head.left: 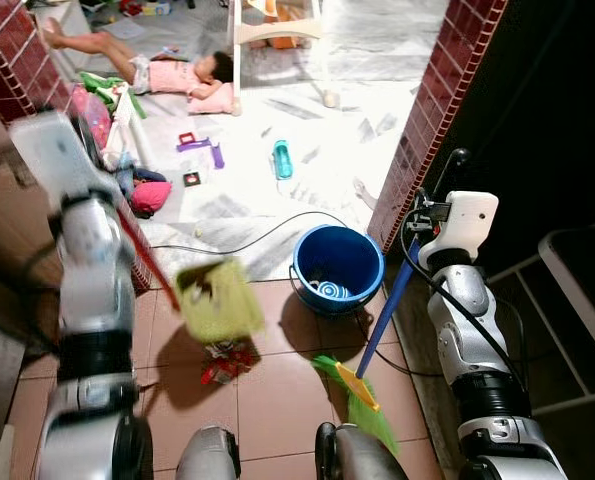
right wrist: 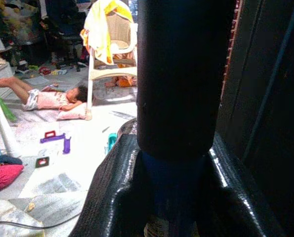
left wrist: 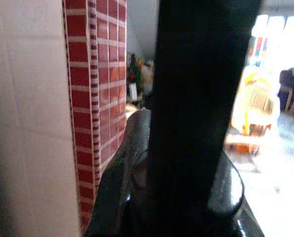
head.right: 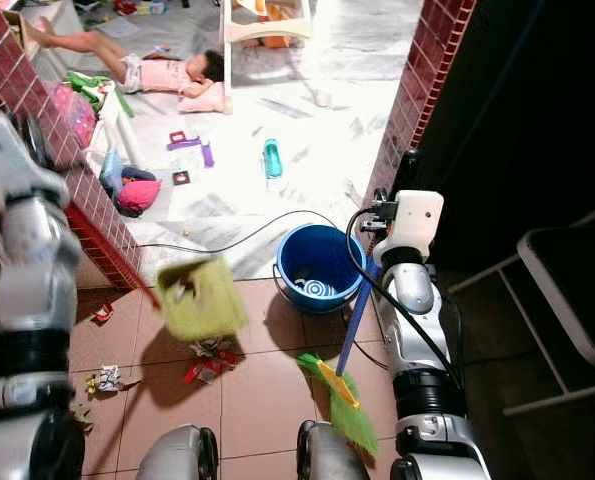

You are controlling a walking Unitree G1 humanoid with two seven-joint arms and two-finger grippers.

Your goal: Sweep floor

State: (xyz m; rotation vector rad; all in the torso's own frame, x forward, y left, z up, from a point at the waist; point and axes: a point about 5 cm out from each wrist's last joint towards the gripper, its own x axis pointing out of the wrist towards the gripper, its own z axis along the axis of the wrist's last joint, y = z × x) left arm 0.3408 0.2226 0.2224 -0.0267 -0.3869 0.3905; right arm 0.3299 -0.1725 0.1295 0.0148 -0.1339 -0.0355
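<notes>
Broom [head.left: 375,345]: blue handle, green bristles with a yellow band; bristle end down on the terracotta floor tiles [head.left: 277,395] just in front of my feet, handle slanting up toward my right side.
Right claw [right wrist: 174,163]: clamped around the blue broom handle; in the wrist view the handle runs straight up between both fingers [right wrist: 112,197].
Dustpan [head.left: 217,298]: yellow-green, on a red handle, blurred, held off the floor above the litter.
Left claw [left wrist: 181,197]: closed around a dark shaft, which I take to be the dustpan handle; red brick pillar [left wrist: 95,98] close beside it.
Litter [head.left: 222,362]: red and white wrappers on the tiles under the dustpan; more scraps [head.right: 104,380] further to my left, near the brick pillar's base.
Bucket [head.left: 338,268]: blue, standing upright at the edge of the tiles, just beyond the broom; something round and white inside, can't tell what.
Cable [head.left: 267,232]: black, runs across the pale marble floor behind the bucket.
Room ahead: toys scattered on the marble: a teal bottle [head.left: 282,159], purple pieces [head.left: 199,146], a pink cushion [head.left: 149,196] by the pillar.
Person [head.left: 147,62]: lying on the floor at the far end, head on a pink pillow, next to a white chair [head.left: 277,30].
My right: dark doorway, white frame [head.left: 567,300] at the edge.
</notes>
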